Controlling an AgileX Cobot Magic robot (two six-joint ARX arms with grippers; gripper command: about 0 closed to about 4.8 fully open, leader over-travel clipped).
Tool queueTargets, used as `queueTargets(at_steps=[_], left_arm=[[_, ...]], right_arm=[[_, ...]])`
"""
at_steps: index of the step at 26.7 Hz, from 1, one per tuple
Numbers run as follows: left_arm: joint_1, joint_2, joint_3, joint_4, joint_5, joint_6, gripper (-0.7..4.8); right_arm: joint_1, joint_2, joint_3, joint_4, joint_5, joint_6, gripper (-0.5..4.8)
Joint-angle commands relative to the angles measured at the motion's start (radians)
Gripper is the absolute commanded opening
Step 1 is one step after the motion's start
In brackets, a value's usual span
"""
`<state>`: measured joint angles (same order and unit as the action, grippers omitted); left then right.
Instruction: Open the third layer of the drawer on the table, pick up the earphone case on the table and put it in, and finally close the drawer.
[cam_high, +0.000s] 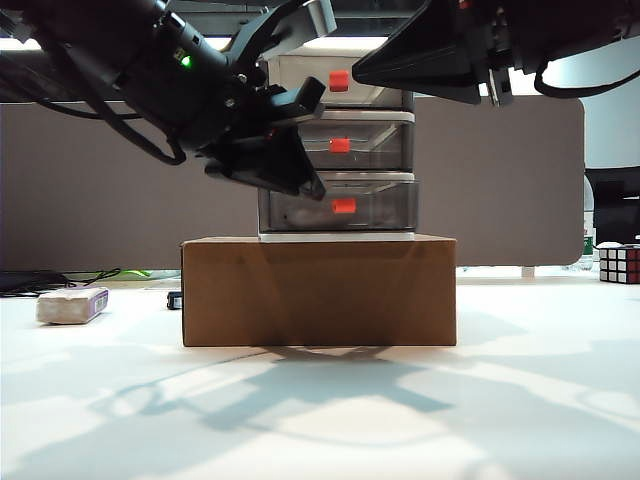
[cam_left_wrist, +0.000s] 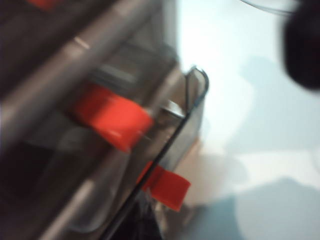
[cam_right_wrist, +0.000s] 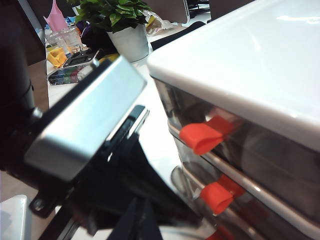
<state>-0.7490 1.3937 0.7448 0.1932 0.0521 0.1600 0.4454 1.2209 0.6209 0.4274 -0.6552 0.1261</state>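
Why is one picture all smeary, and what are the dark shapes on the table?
Left wrist view: blurred, so the red-orange handle looks smeared. Exterior view: light behind throws arm shadows across the table. Right wrist view: sharp on the drawer, with glare on top.

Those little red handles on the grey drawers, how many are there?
3, one on each drawer, stacked in a column: top handle, middle handle, bottom handle. The left gripper hangs just left of them; none looks hidden.
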Motion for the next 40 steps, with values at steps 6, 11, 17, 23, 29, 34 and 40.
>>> queueTargets(at_steps=[6,11,17,23,29,34,40], left_arm=[[-0.005,0.017,0.001,0.097,-0.104,-0.003,-0.05],[-0.033,-0.076,-0.003,-0.014,-0.005,0.038,-0.05],[-0.065,-0.313,-0.065,-0.184,-0.026,0.111,-0.05],[-0.065,-0.64,-0.24,-0.261,-0.083,0.026,-0.05],[-0.065,-1.087,-0.493,-0.257,-0.132,-0.071,-0.05],[-0.065,-1.315,-0.612,-0.26,-0.16,-0.095,-0.05],[-0.061,-1.387,-0.696,-0.237,-0.153,-0.143,-0.05]], right_arm=[[0.001,-0.022,0.006,0.002,-0.002,-0.004,-0.05],[0.001,-0.133,0.006,-0.134,0.073,-0.085,-0.05],[0.0,-0.357,0.005,-0.466,0.248,-0.234,-0.05],[0.0,-0.636,-0.046,-0.623,0.393,-0.238,-0.05],[0.0,-0.986,-0.206,-0.726,0.549,-0.235,-0.05],[0.0,-1.185,-0.339,-0.724,0.552,-0.234,-0.05],[0.0,-1.211,-0.433,-0.708,0.539,-0.172,-0.05]])
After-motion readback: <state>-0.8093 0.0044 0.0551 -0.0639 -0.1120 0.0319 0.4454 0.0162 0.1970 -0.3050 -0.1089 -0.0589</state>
